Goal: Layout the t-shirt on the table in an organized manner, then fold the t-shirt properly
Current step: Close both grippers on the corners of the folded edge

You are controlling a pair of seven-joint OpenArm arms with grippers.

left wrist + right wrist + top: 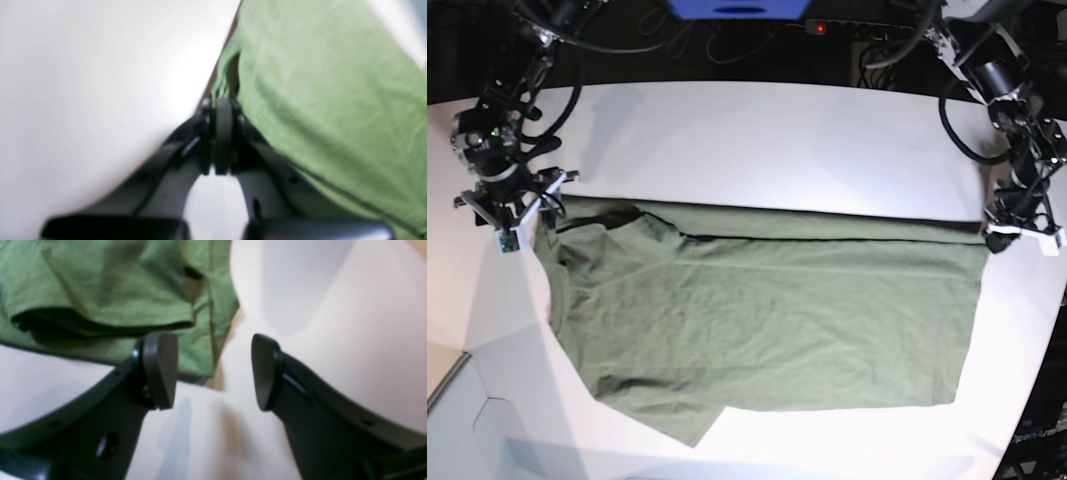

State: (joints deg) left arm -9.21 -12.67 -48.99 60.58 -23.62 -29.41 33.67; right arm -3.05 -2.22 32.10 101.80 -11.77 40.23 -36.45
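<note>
The olive-green t-shirt (pixel 767 320) lies spread flat on the white table (pixel 757 140), its upper edge folded over in a long band. At the shirt's far right corner, my left gripper (pixel 1012 232) is low over the cloth. In the left wrist view that gripper (pixel 223 101) is shut, with a pinch of the t-shirt (pixel 317 100) edge at its tips. My right gripper (pixel 512 225) sits at the shirt's left sleeve. The right wrist view shows it (pixel 213 371) open, a hemmed corner of the t-shirt (pixel 100 290) just ahead of its fingers.
Dark cables and equipment run behind the table's far edge, with a blue object (pixel 737 8) at top centre. The table's curved edge drops away at the lower left (pixel 447 400) and at the right side (pixel 1047 330).
</note>
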